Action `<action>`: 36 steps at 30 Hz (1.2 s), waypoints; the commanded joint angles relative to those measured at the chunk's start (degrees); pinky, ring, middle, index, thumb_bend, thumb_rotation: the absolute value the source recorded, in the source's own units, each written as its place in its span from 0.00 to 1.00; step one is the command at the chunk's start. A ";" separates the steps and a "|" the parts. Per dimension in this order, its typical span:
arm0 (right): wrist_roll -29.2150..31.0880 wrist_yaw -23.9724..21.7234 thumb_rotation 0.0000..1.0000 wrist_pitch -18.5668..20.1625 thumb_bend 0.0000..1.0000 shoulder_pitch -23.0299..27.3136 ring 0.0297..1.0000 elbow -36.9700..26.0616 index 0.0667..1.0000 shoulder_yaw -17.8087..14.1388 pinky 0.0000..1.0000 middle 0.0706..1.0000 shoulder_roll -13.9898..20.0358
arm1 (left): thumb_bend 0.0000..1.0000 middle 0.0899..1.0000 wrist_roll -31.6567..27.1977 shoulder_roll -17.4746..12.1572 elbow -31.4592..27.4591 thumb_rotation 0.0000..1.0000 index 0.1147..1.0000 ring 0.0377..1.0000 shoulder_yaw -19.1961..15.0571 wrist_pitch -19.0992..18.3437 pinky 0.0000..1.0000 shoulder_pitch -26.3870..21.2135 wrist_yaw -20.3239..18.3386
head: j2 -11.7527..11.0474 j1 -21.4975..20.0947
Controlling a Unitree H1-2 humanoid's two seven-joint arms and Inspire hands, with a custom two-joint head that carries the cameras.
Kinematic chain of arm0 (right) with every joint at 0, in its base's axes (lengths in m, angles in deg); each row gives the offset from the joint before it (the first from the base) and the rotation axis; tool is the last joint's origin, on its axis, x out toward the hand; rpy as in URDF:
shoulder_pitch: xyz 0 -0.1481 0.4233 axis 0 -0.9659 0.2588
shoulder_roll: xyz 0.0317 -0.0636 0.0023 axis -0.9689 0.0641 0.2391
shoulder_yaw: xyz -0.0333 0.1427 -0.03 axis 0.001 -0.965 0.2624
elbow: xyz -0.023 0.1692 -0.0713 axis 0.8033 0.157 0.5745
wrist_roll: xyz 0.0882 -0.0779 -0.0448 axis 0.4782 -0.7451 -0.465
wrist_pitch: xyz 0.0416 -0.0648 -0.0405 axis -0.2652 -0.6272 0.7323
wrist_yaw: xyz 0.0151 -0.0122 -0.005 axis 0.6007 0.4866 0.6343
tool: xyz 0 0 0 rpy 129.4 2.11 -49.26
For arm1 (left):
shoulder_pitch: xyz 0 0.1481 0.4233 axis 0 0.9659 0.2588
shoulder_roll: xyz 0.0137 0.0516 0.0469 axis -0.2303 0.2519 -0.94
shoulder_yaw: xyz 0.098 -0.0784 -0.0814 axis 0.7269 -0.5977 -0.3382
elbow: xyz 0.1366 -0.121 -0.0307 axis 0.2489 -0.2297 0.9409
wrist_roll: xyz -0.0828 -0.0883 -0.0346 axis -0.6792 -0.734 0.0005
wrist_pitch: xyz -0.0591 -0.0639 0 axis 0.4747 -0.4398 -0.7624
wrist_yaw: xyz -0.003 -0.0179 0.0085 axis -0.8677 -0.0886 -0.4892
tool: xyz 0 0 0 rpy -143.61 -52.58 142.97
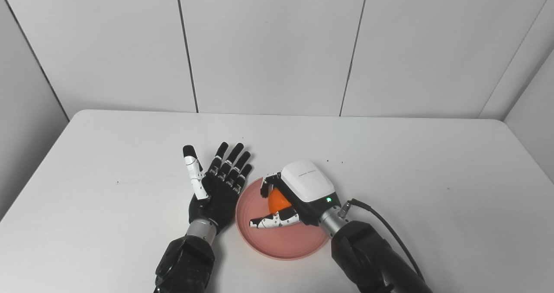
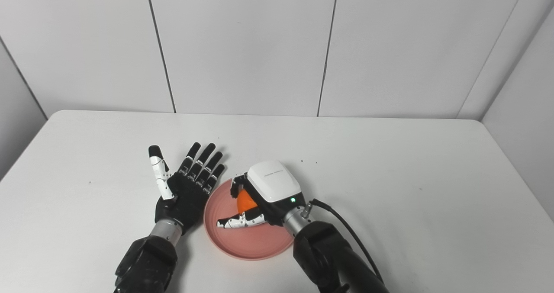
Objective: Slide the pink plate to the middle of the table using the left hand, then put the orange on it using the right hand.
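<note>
Under the right hand [image 1: 289,200], whose fingers and thumb curl around the orange [image 1: 278,200], sits the pink plate [image 1: 277,241] on the white table [image 1: 433,189]. Whether the orange rests on the plate or hangs just above it cannot be told. It is round, so no long axis or pointing direction shows. Just left of the plate, the left hand [image 1: 218,185] lies palm up, fingers spread and holding nothing, fingertips pointing toward the far wall, its edge touching or just beside the plate's rim.
</note>
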 commanded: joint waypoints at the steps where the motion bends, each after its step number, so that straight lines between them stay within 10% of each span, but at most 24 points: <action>1: -0.56 1.64 0.69 -1.67 0.72 1.57 0.24 -1.45 0.38 -0.14 0.20 0.31 -0.27 | 0.84 0.93 1.73 0.94 4.23 0.91 0.96 0.96 -0.04 -2.62 1.00 2.96 2.50 | -0.03 0.02; 17: -1.91 1.37 0.99 -2.37 0.93 1.01 0.44 -4.59 0.57 0.27 0.39 0.49 1.21 | 0.84 0.88 2.42 0.94 4.04 0.90 0.94 0.91 0.11 -2.79 0.90 2.54 3.34 | -0.18 -0.07; 23: -0.97 1.49 1.00 -2.68 0.92 0.61 0.60 -6.29 0.61 -0.53 0.59 0.60 1.33 | 0.84 0.89 2.28 0.97 3.90 0.90 0.94 0.92 0.11 -2.92 0.92 2.60 3.39 | -0.10 -0.10; 36: 0.36 4.16 1.00 -4.16 0.90 1.17 0.60 -9.75 0.62 -3.41 0.61 0.61 1.28 | 0.84 0.94 1.55 0.67 4.21 0.93 0.96 0.97 0.00 -2.60 1.00 2.52 2.25 | -0.06 -0.16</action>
